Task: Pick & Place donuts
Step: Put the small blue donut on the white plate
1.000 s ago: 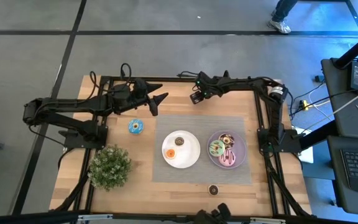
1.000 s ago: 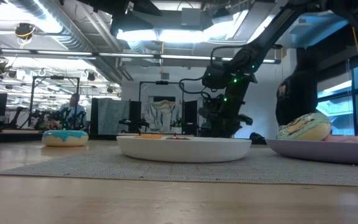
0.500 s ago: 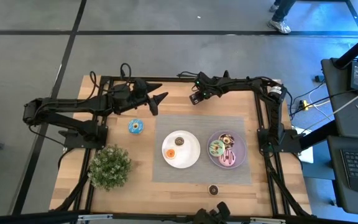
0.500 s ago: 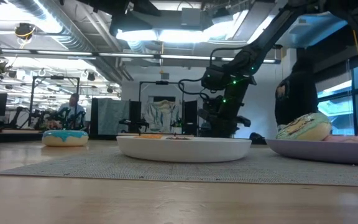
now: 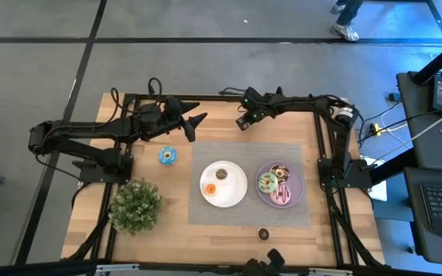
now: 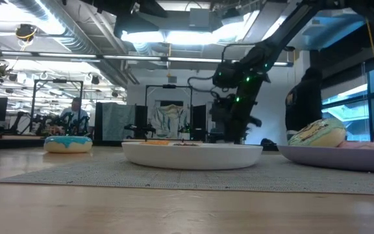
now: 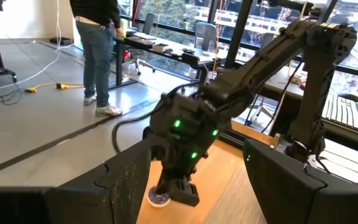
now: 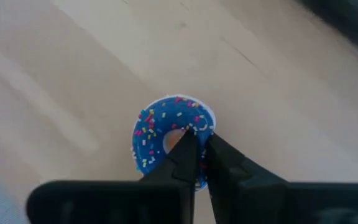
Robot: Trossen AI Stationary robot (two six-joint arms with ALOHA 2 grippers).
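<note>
The right gripper (image 8: 199, 148), fingers nearly together, points down at a blue, multicoloured-sprinkled donut (image 8: 160, 134) lying flat on the wooden table (image 8: 73, 81) beyond the grey mat; its tips overlap the ring's hole and near edge, and actual contact cannot be told. The left gripper (image 5: 196, 126) hangs open nearby.

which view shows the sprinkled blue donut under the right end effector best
Right wrist view: the sprinkled blue donut sits mid-frame beneath the right end effector. Left wrist view shows only part of it; high and low views hide it.
</note>
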